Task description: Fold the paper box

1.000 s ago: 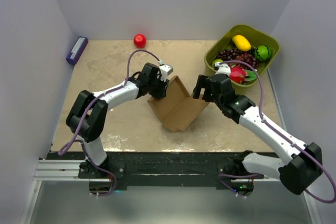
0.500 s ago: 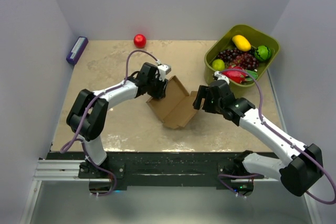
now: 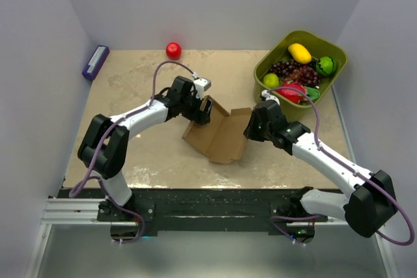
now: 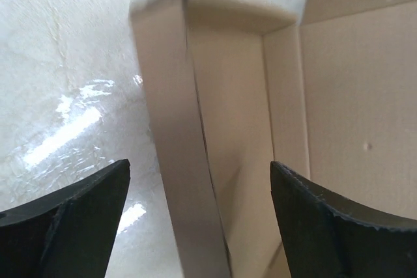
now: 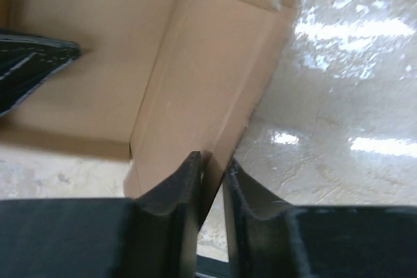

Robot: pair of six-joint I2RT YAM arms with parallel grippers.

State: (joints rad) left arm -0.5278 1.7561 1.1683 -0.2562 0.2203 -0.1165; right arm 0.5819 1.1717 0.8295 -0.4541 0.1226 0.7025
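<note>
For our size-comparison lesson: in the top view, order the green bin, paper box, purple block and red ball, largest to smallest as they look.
1. green bin
2. paper box, partly folded up, so it comes close to the bin
3. purple block
4. red ball, smallest

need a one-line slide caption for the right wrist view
Wrist close-up: right gripper pinches a raised flap edge of the paper box above the glossy table.

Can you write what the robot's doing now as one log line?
left fingers open, astride raised paper box flap | right fingers shut on box wall | fold unfinished
</note>
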